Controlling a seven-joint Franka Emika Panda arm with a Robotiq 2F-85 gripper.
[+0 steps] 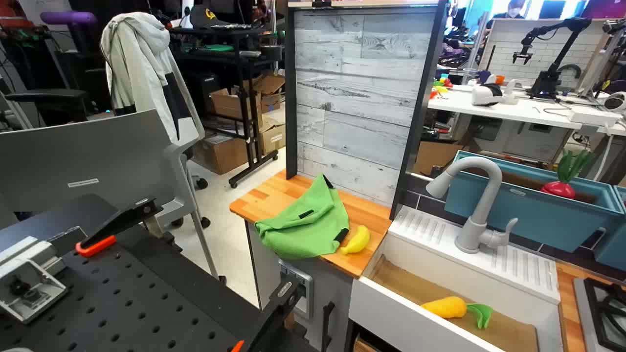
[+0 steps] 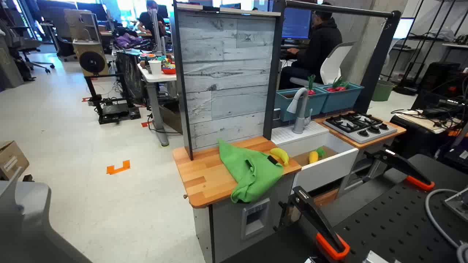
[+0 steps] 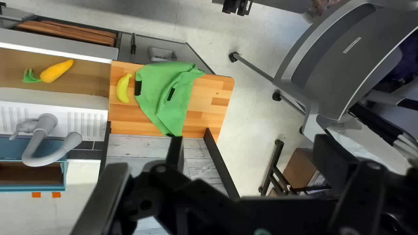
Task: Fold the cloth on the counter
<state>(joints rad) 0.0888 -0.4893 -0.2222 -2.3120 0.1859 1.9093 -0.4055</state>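
A green cloth with black patches lies rumpled, with a crease, on the wooden counter; it shows in both exterior views (image 1: 313,232) (image 2: 261,175) and in the wrist view (image 3: 155,85). One pointed corner reaches the back panel, and the opposite side hangs over the counter's front edge. The bare counter (image 2: 203,179) shows beside it (image 3: 209,111). My gripper (image 3: 249,143) is open and empty in the wrist view, its fingers wide apart. It is away from the cloth, and the floor shows between its fingers. The gripper is out of view in both exterior views.
A yellow banana (image 1: 357,239) lies on the counter close beside the cloth. A grey wood-look panel (image 1: 352,98) rises behind the counter. A white sink (image 2: 325,171) with a yellow toy carrot (image 1: 447,308) and a grey faucet (image 1: 481,195) adjoins it. Blue planters (image 1: 518,205) stand behind.
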